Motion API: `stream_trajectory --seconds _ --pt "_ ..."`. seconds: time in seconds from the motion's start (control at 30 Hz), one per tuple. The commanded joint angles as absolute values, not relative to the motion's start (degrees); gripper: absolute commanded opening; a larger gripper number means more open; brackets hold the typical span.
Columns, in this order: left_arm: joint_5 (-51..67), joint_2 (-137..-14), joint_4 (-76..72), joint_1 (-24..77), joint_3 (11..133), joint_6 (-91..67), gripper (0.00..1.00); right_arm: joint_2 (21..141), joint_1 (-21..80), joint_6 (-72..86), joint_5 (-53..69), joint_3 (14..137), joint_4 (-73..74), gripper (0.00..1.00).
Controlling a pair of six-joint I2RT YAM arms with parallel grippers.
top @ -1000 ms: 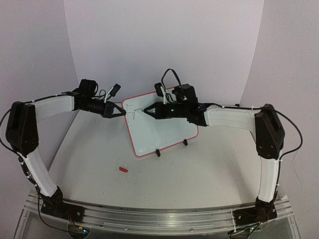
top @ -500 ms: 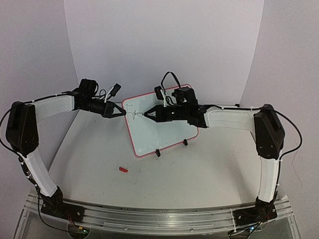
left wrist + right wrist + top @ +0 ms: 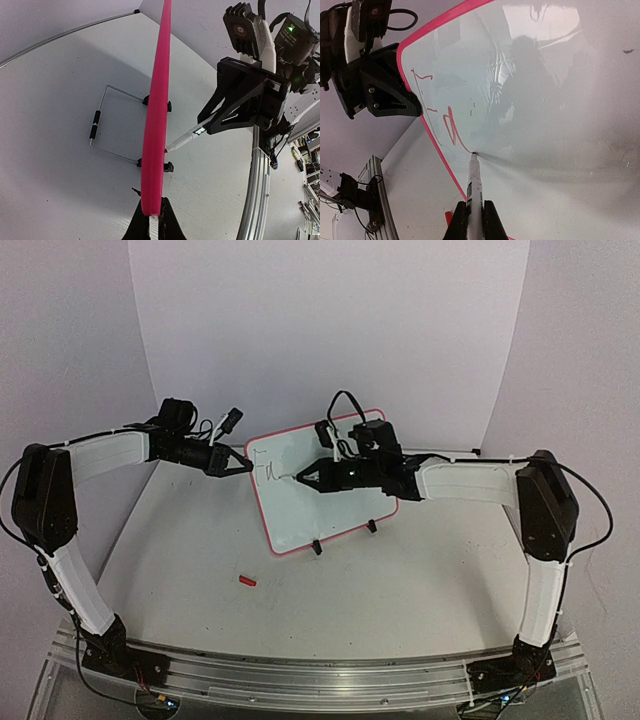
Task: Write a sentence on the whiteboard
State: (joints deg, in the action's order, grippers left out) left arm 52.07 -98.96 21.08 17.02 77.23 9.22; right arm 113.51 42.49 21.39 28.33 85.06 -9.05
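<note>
White tabletop [image 3: 400, 590] runs from the arm bases back to a pale curved backdrop [image 3: 330, 330]. On its near part a small red piece [image 3: 246, 581], likely the pen's cap, lies alone. Farther in, the whiteboard [image 3: 320, 520] stands propped on its black feet [image 3: 316, 547]. The left gripper [image 3: 244, 466] is closed on the board's left rim, steadying it. The right gripper [image 3: 306, 479] is clamped on the marker [image 3: 474, 182], whose tip touches the board just inside that rim.

Over the last second the tip has travelled rightward and a little down. Where there was only an "F" and part of the next letter, the sentence [image 3: 268, 472] now shows its opening letters, roughly "Fa", near the upper left corner. Writing is therefore under way but barely begun. Most of the first line and all of the second are yet to come, and the left hold must remain firm against the pen's push.
</note>
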Motion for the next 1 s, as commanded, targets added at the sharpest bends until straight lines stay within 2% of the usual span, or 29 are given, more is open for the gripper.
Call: stream_trajectory --seconds 0.0,0.2,0.97 --pt "52.09 -97.49 23.64 19.0 78.66 11.34 0.0 108.34 42.24 20.5 27.53 85.64 -10.94 0.0" --pt "52.12 -97.47 23.64 19.07 78.66 11.37 0.0 108.24 42.26 21.72 30.35 87.0 -12.23 0.0" --pt "51.96 -97.32 23.77 19.34 78.75 11.45 0.0 113.99 42.27 22.67 27.45 91.11 -9.93 0.0"
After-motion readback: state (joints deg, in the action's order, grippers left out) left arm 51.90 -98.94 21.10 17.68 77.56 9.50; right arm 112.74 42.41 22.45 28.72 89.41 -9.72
